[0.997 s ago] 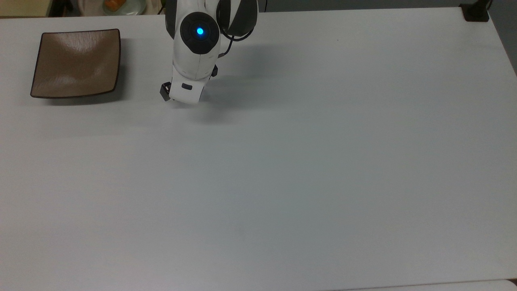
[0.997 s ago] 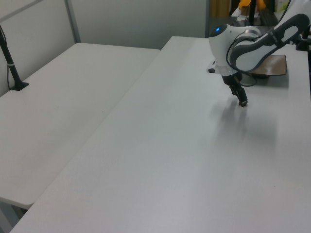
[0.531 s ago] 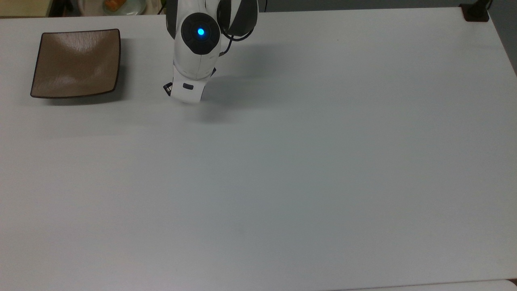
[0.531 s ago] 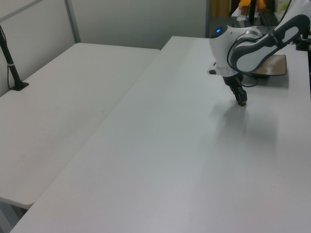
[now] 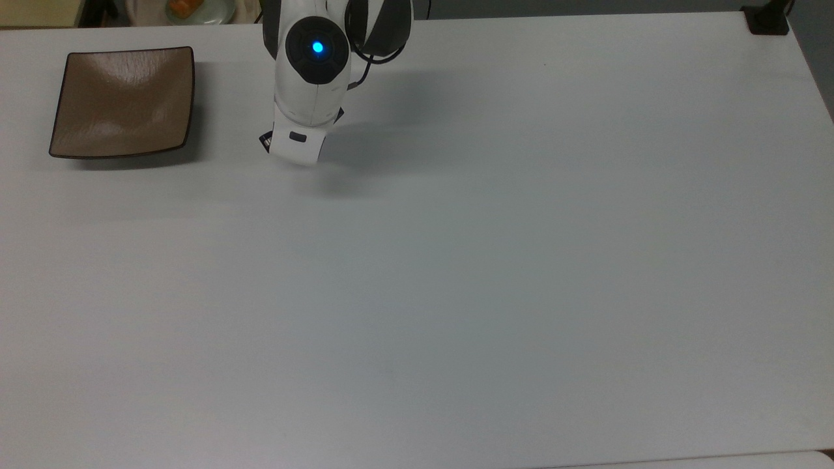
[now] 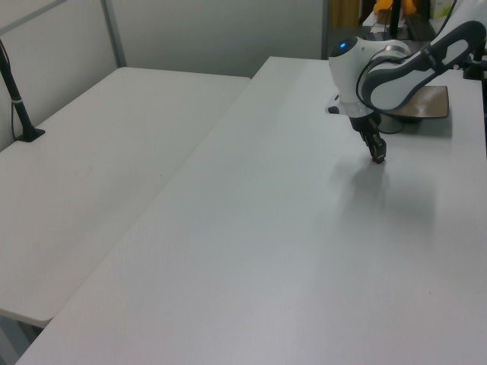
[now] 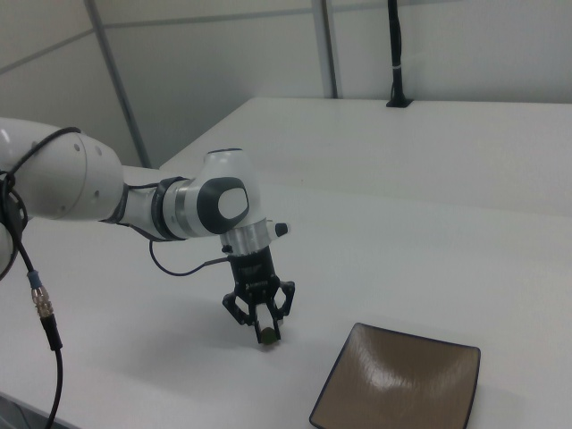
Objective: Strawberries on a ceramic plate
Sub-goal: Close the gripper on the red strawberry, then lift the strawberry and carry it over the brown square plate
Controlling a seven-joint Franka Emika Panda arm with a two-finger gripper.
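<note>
The gripper (image 7: 265, 333) is pointing down, low over the white bench (image 5: 495, 260), pinched shut on the strawberry (image 7: 267, 338). The strawberry is tiny and looks dark and round at the fingertips. The square brown ceramic plate (image 7: 399, 389) sits empty just beside it. The strawberry is small and might slip out and roll away before it gets over the plate.
</note>
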